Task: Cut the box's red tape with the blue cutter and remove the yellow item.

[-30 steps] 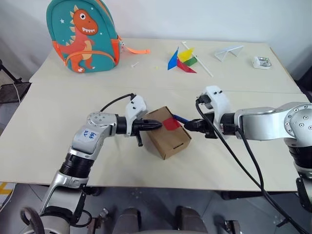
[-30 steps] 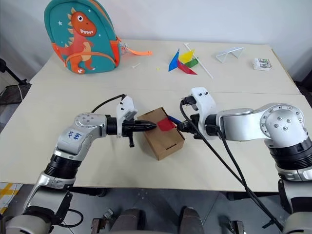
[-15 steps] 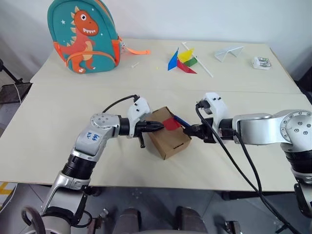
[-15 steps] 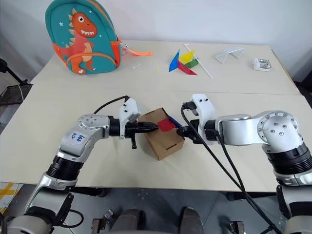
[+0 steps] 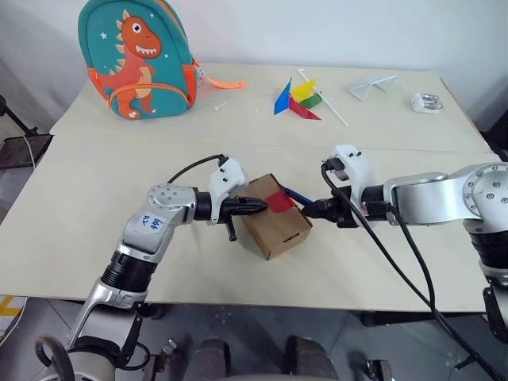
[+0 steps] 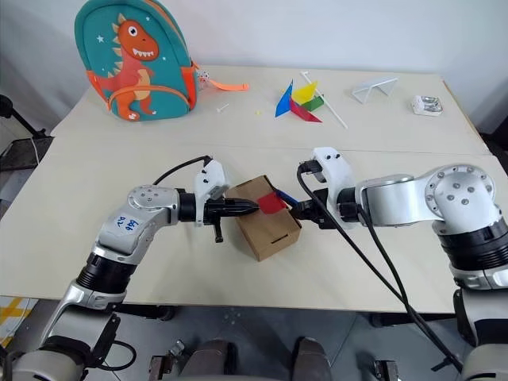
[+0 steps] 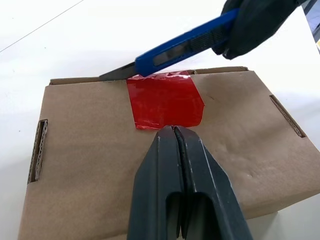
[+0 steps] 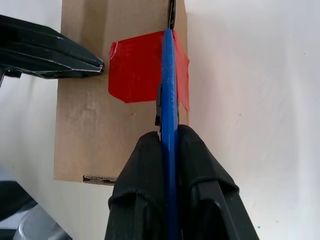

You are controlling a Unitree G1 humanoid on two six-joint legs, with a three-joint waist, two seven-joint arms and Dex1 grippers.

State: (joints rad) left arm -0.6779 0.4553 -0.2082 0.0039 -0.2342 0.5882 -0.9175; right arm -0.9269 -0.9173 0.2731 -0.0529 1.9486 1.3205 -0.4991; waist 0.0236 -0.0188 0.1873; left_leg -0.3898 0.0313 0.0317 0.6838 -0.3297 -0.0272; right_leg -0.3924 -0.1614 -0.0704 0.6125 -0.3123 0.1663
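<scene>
Pressing on box (image 5: 274,226) top at edge of red tape (image 7: 165,101), left end effector (image 7: 174,131) has fingers pressed together. Box sits mid-counter (image 5: 95,198). Right end effector (image 8: 169,137) pinches blue cutter (image 8: 169,100), blade over tape's far edge.

a pale beige table (image 5: 95,182), a seam running across its middle. near the front sits the box (image 5: 274,222), a small brown cardboard carton. at the far left corner stands a teal dinosaur backpack (image 5: 135,59). along the far edge lie a multicoloured pinwheel (image 5: 300,99), a folded clear wire-like stand (image 5: 371,86) and a small silvery packet (image 5: 426,101)
</scene>
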